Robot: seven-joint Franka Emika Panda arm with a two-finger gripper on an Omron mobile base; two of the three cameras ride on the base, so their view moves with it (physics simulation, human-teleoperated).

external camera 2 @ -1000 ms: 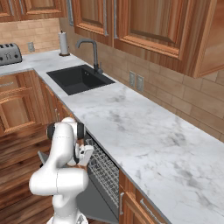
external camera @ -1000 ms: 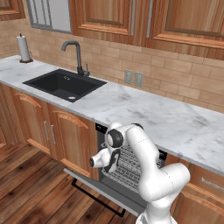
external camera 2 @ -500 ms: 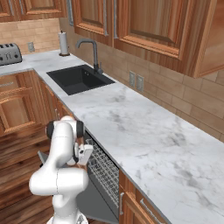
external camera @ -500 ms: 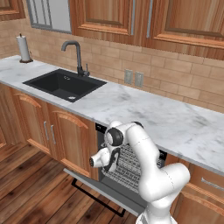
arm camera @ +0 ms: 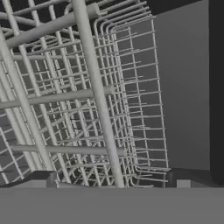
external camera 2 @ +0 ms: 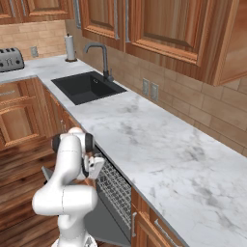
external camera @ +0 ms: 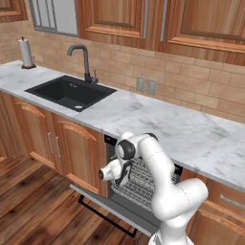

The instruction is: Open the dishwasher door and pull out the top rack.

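Gripper [arm camera: 113, 183] spread wide, holding nothing, aimed into top rack [arm camera: 87, 109]; arm bent low over dishwasher door [external camera: 103, 203].

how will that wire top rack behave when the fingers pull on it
The top rack is open thin wire grid, so probably light yet fairly stiff. It looks empty, so it should slide easily. Smooth wires may slip unless the fingers hook a crossbar.

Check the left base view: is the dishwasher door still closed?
No, the dishwasher door hangs folded down, exposing the wire top rack.
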